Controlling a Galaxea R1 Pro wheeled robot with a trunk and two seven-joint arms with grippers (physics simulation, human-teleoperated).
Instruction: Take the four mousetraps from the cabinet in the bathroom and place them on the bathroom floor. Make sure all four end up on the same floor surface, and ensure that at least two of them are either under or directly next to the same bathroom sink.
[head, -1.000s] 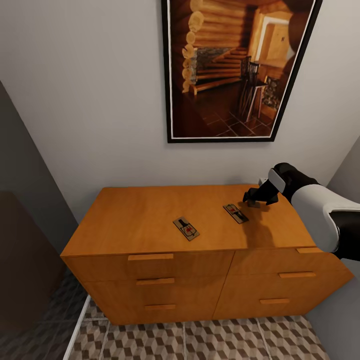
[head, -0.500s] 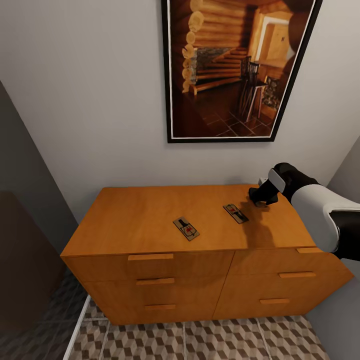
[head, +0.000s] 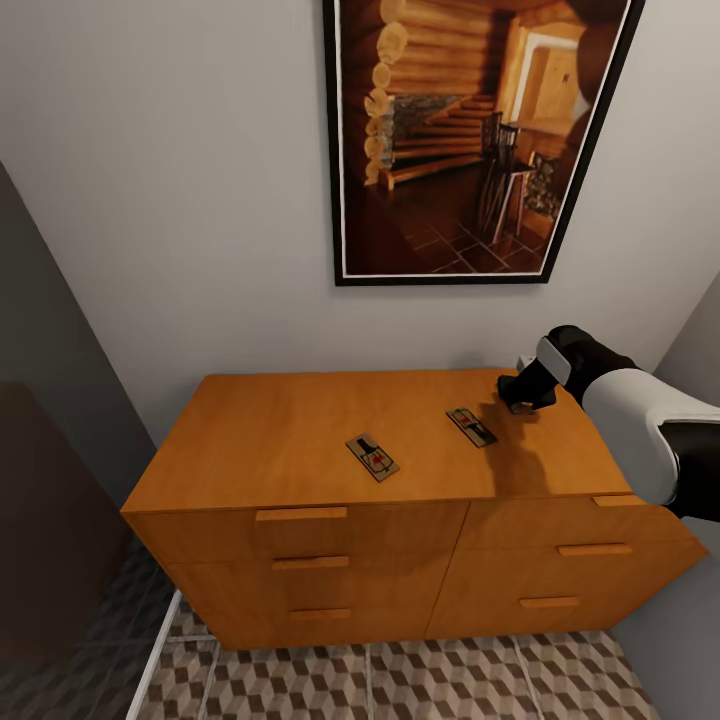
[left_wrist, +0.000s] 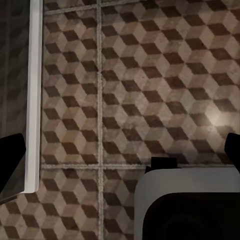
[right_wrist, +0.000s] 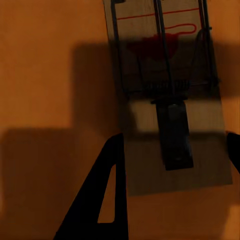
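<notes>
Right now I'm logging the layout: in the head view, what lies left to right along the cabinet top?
Bare left part of the cabinet → first mousetrap → second mousetrap → right gripper, low over a third mousetrap.

The cabinet (head: 300, 430) stood against the far wall, orange-brown, its flat top carrying three mousetraps; one mousetrap (head: 372, 456) lay near the middle of the top, towards the near edge; a second (head: 471, 426) lay to its right and a little farther back; a third (right_wrist: 170, 95) lay flat on the wood at the far right, in shadow; the cabinet itself rested on the bathroom floor (head: 420, 680), tiled in a cube pattern.
</notes>
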